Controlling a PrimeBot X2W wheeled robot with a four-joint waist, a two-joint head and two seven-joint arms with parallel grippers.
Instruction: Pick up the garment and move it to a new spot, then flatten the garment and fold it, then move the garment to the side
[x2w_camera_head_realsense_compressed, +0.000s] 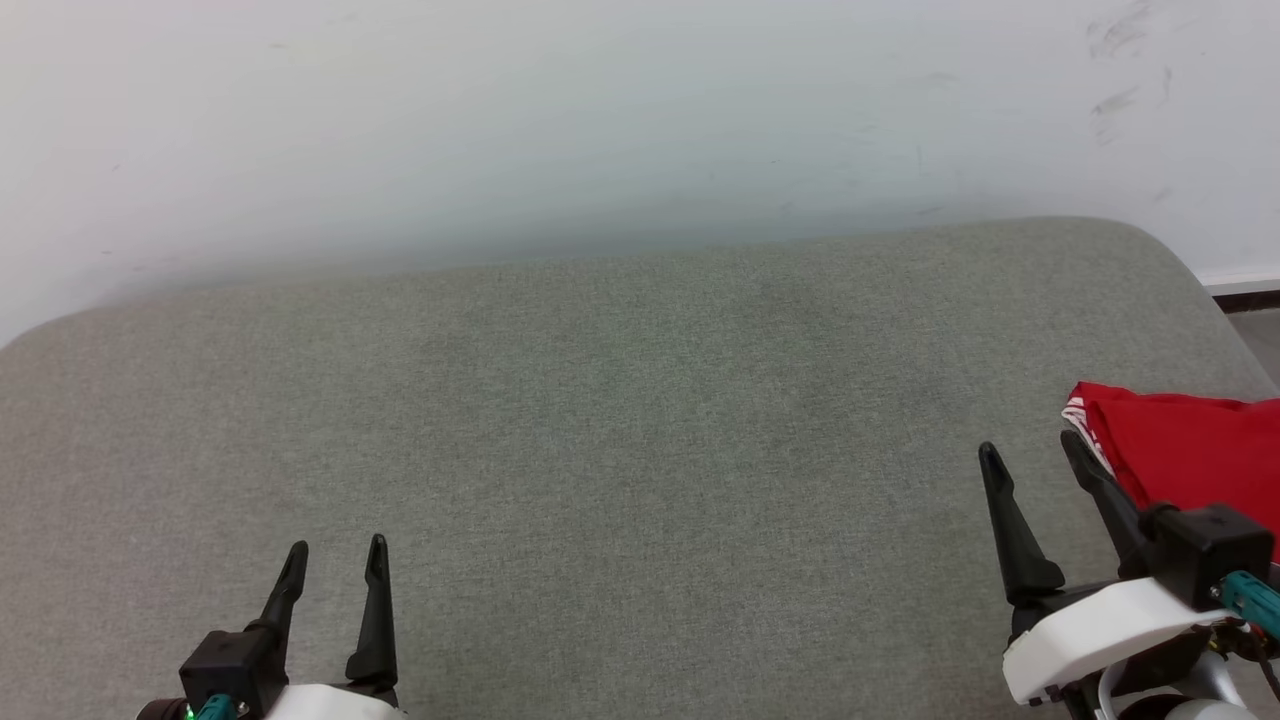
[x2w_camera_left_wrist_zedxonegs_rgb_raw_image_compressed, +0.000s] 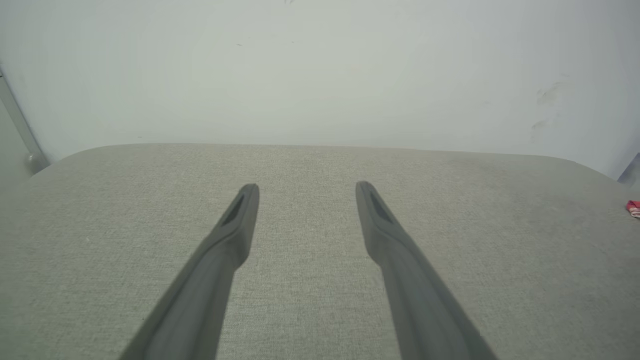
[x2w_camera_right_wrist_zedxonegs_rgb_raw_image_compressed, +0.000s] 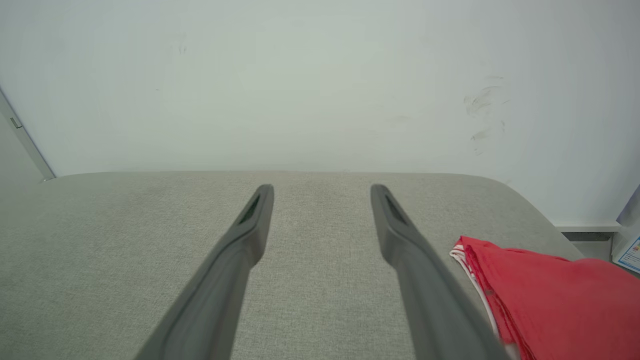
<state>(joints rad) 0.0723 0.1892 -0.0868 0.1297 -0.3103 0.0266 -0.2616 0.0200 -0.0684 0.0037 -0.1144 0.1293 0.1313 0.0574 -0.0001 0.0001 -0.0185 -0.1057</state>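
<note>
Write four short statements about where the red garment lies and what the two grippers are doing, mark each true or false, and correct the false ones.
1. The garment lies at the right end of the grey padded surface. True.
2. The left gripper is shut on the garment. False: it is open and empty, over bare surface far from the garment.
3. The right gripper is open, with the garment just to its right. True.
4. The garment is spread out flat across the middle of the surface. False: it lies gathered in layers at the right side, and the middle is bare.
</note>
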